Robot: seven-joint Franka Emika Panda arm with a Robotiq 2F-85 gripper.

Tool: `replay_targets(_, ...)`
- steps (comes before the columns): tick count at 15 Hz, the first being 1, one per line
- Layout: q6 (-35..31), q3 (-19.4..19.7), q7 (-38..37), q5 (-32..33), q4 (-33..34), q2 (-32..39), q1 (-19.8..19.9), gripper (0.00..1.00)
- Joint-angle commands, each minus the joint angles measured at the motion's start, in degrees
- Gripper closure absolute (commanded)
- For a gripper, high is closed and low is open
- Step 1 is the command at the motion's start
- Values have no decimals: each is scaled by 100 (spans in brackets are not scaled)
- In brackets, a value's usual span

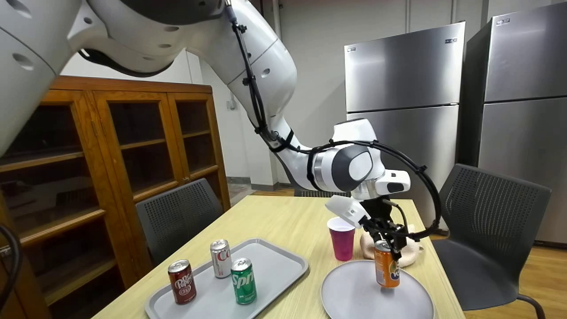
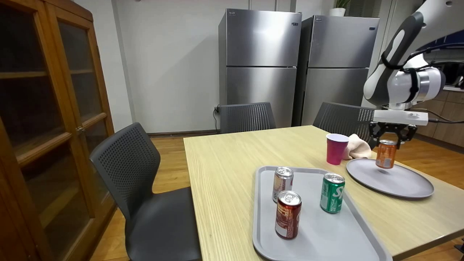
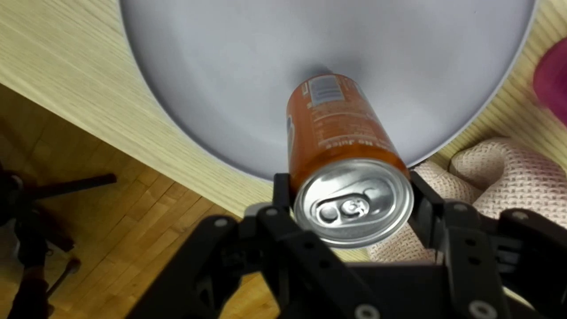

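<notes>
An orange soda can is gripped near its top by my gripper, one black finger pressed to each side. Its silver lid with the pull tab faces the wrist camera. Below it lies a round grey plate. A small shadow falls on the plate under the can's base, which looks slightly raised. Close behind the gripper are a beige woven cloth and a magenta cup.
A grey tray carries a dark red can, a silver can and a green can, all upright. Dark chairs stand around the wooden table. The plate sits near its edge.
</notes>
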State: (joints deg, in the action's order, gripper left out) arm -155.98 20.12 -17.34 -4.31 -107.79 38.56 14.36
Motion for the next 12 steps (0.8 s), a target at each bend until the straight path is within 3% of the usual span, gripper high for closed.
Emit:
replay_targets(1, 363, -2, -256, -178, 599, 291, 81, 62)
replay_targets(11, 654, -6, -418, -280, 1155, 665, 169, 62)
replay_targets(12, 672, -6, -416, -281, 1177, 674, 172, 23)
